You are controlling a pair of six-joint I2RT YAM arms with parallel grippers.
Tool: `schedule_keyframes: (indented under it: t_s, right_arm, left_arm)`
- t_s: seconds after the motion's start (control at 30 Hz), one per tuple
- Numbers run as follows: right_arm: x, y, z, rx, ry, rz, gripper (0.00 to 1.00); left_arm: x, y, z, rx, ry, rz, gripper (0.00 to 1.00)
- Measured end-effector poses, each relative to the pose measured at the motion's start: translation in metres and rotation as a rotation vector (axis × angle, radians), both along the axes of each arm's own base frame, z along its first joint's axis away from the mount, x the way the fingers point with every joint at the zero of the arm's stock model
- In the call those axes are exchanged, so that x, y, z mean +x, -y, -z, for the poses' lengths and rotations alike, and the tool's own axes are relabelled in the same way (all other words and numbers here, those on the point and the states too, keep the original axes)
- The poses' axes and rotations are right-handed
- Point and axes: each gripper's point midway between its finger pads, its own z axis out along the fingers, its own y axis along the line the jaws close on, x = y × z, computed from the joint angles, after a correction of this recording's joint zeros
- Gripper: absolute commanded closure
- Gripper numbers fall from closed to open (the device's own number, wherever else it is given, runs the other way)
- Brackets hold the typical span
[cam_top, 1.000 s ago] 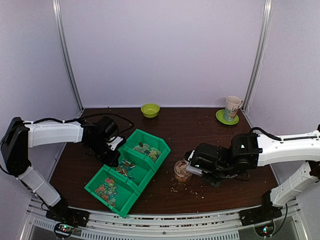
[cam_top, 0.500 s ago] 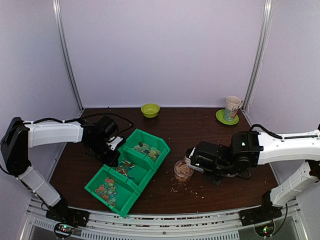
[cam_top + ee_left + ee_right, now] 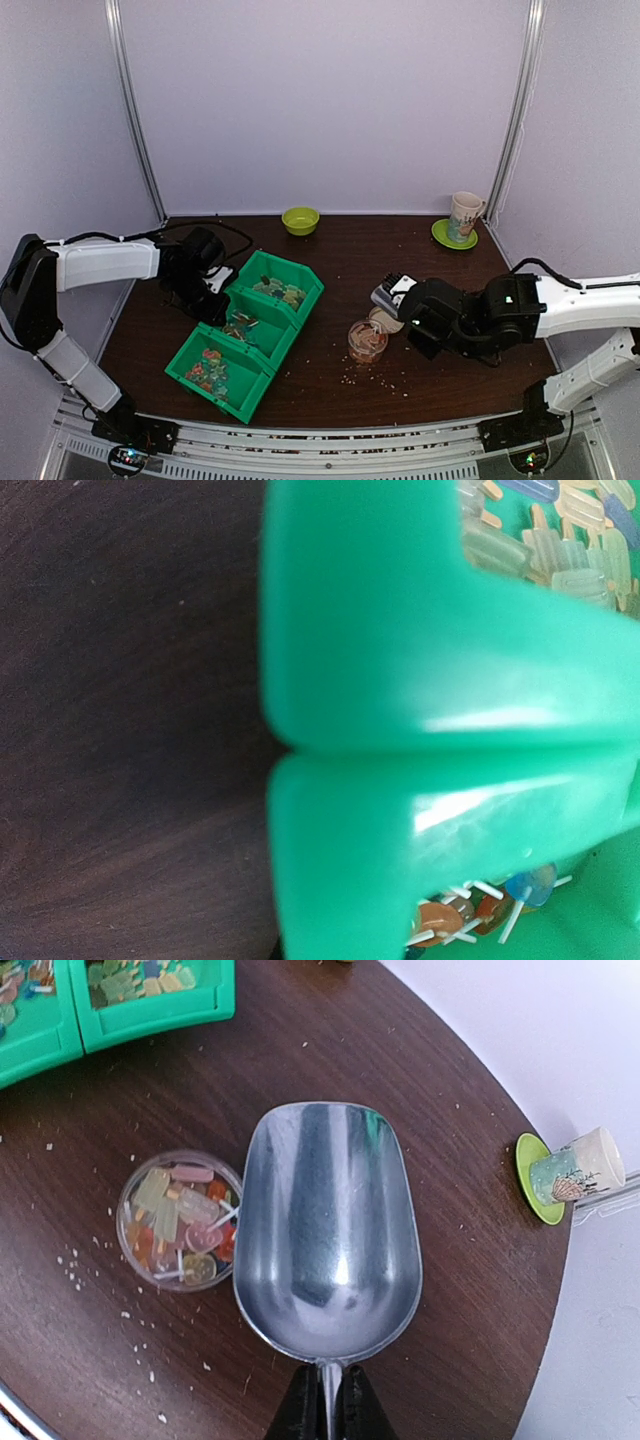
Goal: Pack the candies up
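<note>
At the middle of the tabletop (image 3: 340, 250), the right claw (image 3: 328, 1412) is pinched tight on the handle of a metal scoop (image 3: 330, 1230). It now holds the scoop empty and level at 1 o'clock of the clear cup (image 3: 122, 1222); a moment ago it was down against the cup. That load of candies (image 3: 178, 1222) looks delivered. More lie in the green bins (image 3: 256, 385), which the left claw (image 3: 213, 300), closed on their rim, has dragged toward 9 o'clock.
</note>
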Motion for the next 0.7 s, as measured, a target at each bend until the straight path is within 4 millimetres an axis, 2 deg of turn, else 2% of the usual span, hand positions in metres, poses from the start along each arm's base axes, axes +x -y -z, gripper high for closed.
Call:
schedule_keyframes:
  t_s: [0.3, 0.47, 0.6, 0.7]
  right_arm:
    - [0.023, 0.008, -0.024, 0.268, 0.132, 0.118, 1.0]
    - [0.03, 0.003, -0.034, 0.347, 0.161, 0.138, 1.0]
    - [0.032, -0.001, -0.037, 0.379, 0.172, 0.138, 1.0]
    - [0.03, 0.002, -0.032, 0.378, 0.172, 0.138, 1.0]
  left_arm:
    - [0.021, -0.041, 0.0, 0.014, 0.002, -0.142, 1.0]
    - [0.03, -0.062, -0.001, 0.018, -0.002, -0.21, 1.0]
    - [0.041, -0.077, -0.005, 0.016, -0.01, -0.268, 1.0]
    - [0.052, -0.089, -0.009, 0.016, -0.011, -0.311, 1.0]
